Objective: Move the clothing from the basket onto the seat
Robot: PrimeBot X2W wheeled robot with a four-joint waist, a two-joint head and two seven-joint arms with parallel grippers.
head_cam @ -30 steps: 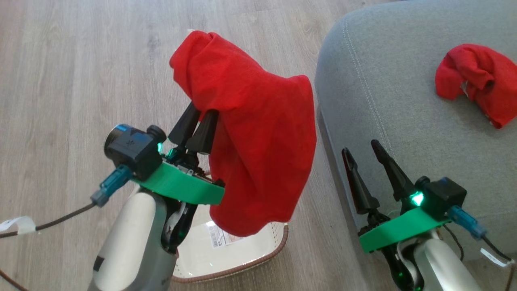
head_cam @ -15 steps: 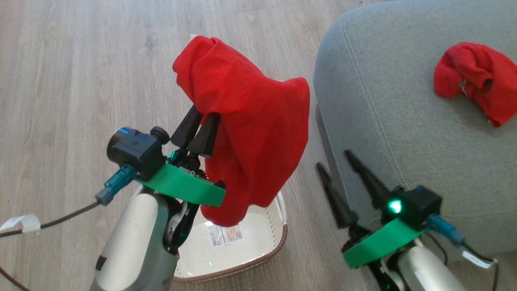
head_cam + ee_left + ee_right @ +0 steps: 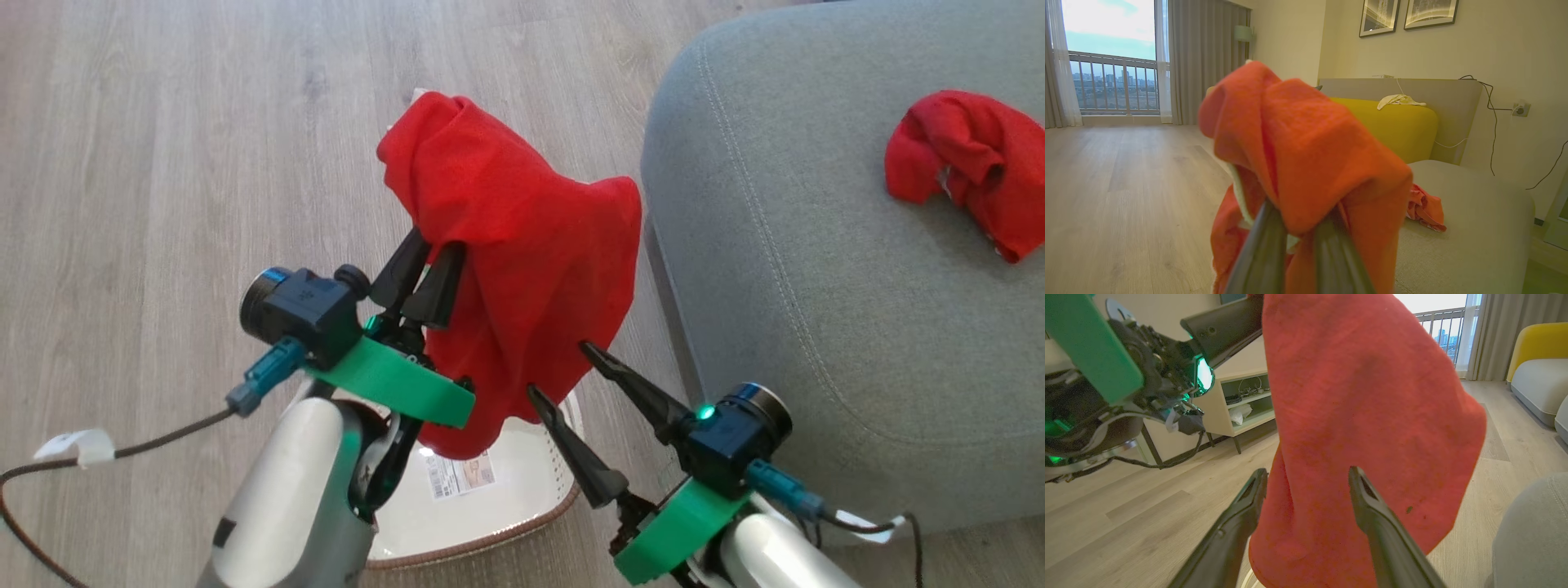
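Note:
A bright red garment [image 3: 522, 245] hangs in the air above the cream basket [image 3: 522, 498], draped over my left gripper [image 3: 429, 273], which is shut on it. The left wrist view has the cloth [image 3: 1306, 155] bunched over the two fingers. My right gripper [image 3: 555, 371] stands open right beside the hanging cloth, its fingertips pointing at the lower part; in the right wrist view the garment [image 3: 1367, 404] hangs just beyond the spread fingers [image 3: 1372, 506]. A second red garment [image 3: 963, 167] lies on the grey seat [image 3: 816, 269] at the right.
The basket stands on a wood floor [image 3: 163, 163], close to the seat's left corner. A yellow cushion [image 3: 1392, 122] and a grey backrest stand behind the seat. A low shelf unit [image 3: 1245, 404] stands against the wall.
My right gripper has swung left, away from the seat's edge, up to the hanging garment. The left gripper and garment have shifted slightly right and down the view.

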